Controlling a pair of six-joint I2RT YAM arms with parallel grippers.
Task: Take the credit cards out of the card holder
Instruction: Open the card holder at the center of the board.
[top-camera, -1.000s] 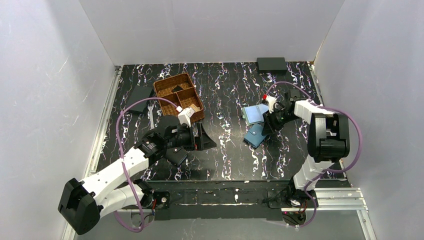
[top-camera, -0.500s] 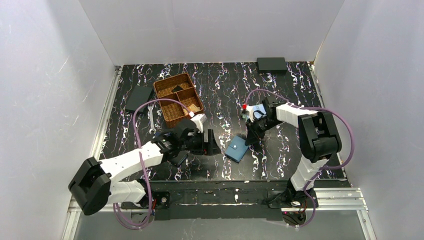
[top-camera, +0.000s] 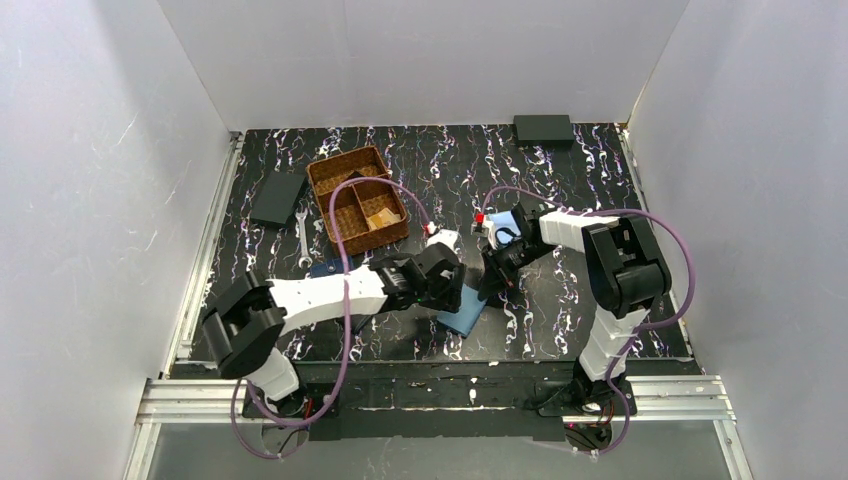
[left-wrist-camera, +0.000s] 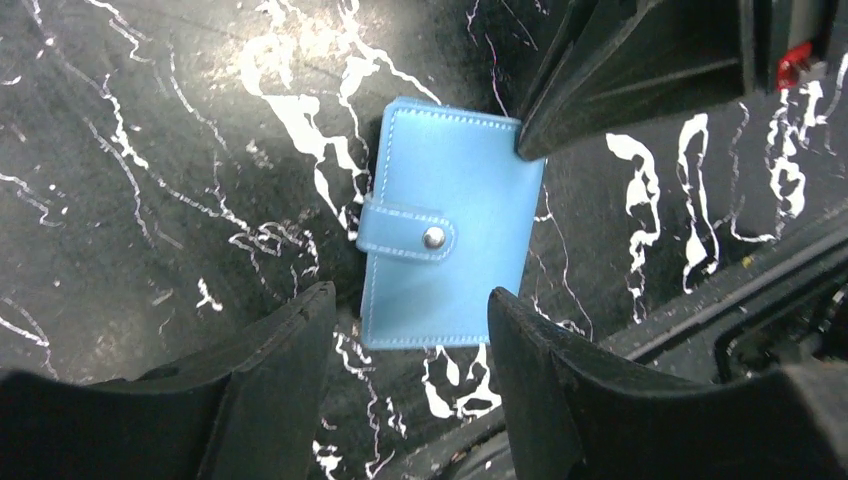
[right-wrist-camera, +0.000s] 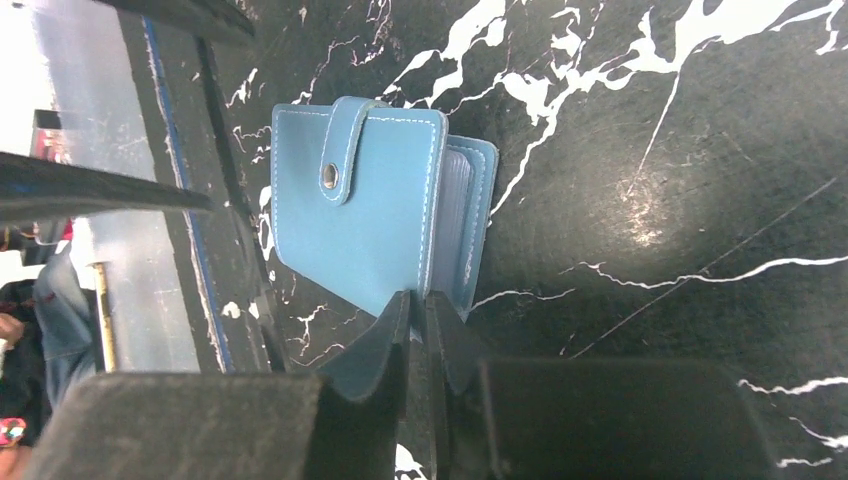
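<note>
The holder (left-wrist-camera: 460, 290) lies shut on the worktop (top-camera: 440, 170) near its front edge, between the two arms, with its snap strap (left-wrist-camera: 405, 232) fastened. The right jaws are set almost together on one corner of it. The left jaws stand open, astride the opposite edge, and no contact is seen.

The corner pinch is judged shallow, so the holder could slip free or pivot if it is pulled. If the left jaws are closed while the holder sits skewed, it may be pushed aside rather than caught. With the strap fastened, no card can be reached, and a tug on the cover alone might lift the whole holder. As the front edge is near, a slide off the worktop is also possible.

Counted: one holder; no cards seen, any being hidden inside; one paler holder (top-camera: 505, 220), partly hidden by the right arm; one basket (top-camera: 346, 158); one wrench (top-camera: 302, 240); two arms.
</note>
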